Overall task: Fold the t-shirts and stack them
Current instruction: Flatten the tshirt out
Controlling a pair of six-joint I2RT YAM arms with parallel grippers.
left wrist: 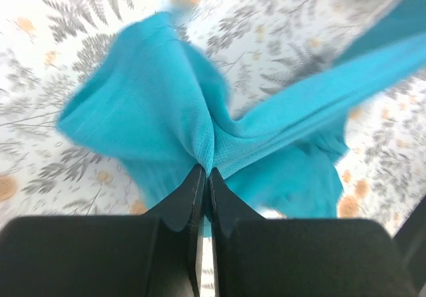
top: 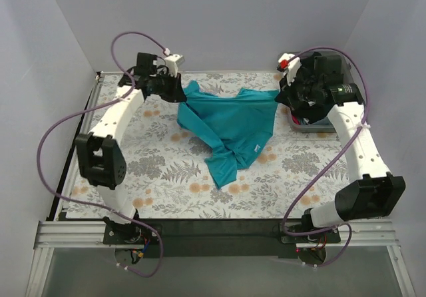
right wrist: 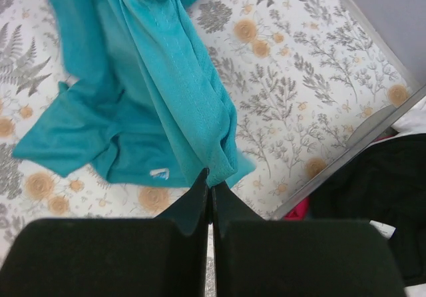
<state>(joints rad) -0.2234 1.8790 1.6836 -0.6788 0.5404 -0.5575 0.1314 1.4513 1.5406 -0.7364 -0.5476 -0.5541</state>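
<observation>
The teal t-shirt (top: 233, 124) hangs stretched between both grippers above the floral tablecloth, its lower part resting crumpled on the cloth. My left gripper (top: 178, 89) is shut on the shirt's left edge, seen in the left wrist view (left wrist: 206, 172) with teal cloth (left wrist: 160, 104) pinched between the tips. My right gripper (top: 279, 96) is shut on the shirt's right edge; in the right wrist view (right wrist: 211, 177) the teal cloth (right wrist: 180, 90) droops from the tips. A black t-shirt (right wrist: 373, 190) with a white label lies in the bin at the right.
A grey bin (top: 313, 125) with dark, whitish and pink or red clothes stands at the table's right back edge, under the right arm. The floral tablecloth (top: 166, 177) covers the table. White walls close the back and sides.
</observation>
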